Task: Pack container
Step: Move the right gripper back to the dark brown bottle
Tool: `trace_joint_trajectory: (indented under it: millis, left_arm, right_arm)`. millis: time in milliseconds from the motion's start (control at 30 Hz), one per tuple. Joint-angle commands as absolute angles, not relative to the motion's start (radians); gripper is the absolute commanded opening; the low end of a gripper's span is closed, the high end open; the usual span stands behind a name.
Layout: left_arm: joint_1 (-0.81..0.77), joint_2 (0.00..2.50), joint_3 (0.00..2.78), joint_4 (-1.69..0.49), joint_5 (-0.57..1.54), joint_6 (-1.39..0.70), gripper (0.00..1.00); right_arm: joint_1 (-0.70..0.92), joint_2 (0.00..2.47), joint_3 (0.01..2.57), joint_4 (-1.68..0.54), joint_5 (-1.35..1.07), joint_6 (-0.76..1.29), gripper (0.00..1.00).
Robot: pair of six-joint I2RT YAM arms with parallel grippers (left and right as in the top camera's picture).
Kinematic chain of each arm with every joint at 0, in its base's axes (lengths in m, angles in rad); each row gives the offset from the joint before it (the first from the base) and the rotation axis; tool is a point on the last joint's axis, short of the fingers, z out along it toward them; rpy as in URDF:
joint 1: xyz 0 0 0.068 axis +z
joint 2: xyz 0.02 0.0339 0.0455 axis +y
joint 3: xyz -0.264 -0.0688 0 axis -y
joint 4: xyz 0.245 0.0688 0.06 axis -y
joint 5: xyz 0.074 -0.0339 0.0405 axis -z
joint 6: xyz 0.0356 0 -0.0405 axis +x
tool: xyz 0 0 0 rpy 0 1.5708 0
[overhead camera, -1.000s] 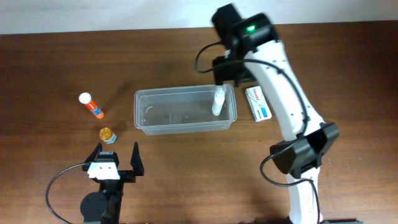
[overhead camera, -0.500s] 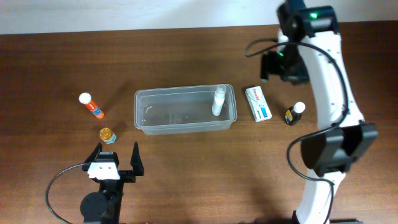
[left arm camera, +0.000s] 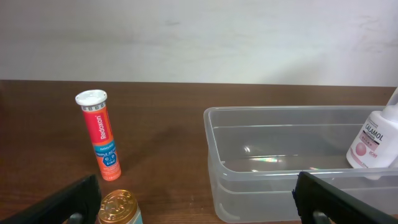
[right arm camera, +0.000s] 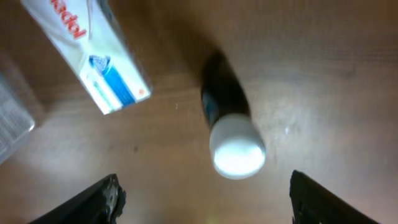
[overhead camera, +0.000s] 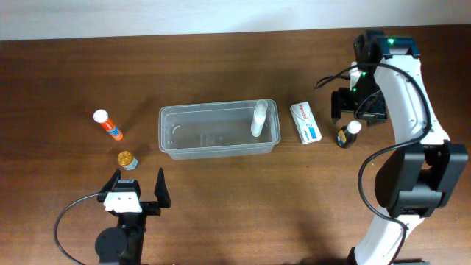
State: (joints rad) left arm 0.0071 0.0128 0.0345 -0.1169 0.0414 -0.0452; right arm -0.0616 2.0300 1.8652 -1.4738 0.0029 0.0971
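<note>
The clear container point(overhead camera: 166, 134) sits mid-table with a white bottle point(overhead camera: 257, 119) leaning at its right end. A white box point(overhead camera: 305, 122) lies right of it. A dark bottle with a white cap point(overhead camera: 347, 133) stands further right. My right gripper point(overhead camera: 357, 107) is open and empty, hovering just above and behind that bottle. In the right wrist view the bottle point(right arm camera: 231, 134) stands between the spread fingers point(right arm camera: 106, 199), with the box point(right arm camera: 87, 53) upper left. My left gripper point(overhead camera: 137, 190) is open and empty near the front edge.
An orange tube point(overhead camera: 107, 124) and a gold-lidded jar point(overhead camera: 126, 160) stand left of the container. In the left wrist view the tube point(left arm camera: 99, 134), the jar point(left arm camera: 118, 208), the container's rim point(left arm camera: 267, 112) and the white bottle point(left arm camera: 373, 140) show.
My right arm has swung from over the container's right end out to the right and come down over the dark bottle. The left arm has not moved.
</note>
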Motion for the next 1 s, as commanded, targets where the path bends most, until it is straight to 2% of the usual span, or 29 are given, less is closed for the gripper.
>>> trace_joint_trajectory:
  millis: [0,367,467,633,967]
  left_arm:
    - [0.012,0.005,0.027,-0.117,0.038,-0.033,0.99]
    - [0.012,0.005,0.027,-0.117,0.038,-0.033,0.99]
    - [0.012,0.005,0.027,-0.117,0.038,-0.033,0.99]
    - [0.012,0.005,0.027,-0.117,0.038,-0.033,0.99]
    - [0.012,0.005,0.027,-0.117,0.038,-0.033,0.99]
  right_arm:
    - [-0.1,2.012,1.819,-1.419,0.012,0.049,0.79]
    - [-0.132,2.017,1.687,-1.26,0.008,0.033,0.77]
    - [-0.132,2.017,1.673,-1.24,0.007,0.033,0.68]
    - [-0.131,2.017,1.629,-1.213,0.007,0.033,0.6]
    - [-0.131,2.017,1.573,-1.198,-0.03,-0.058,0.59]
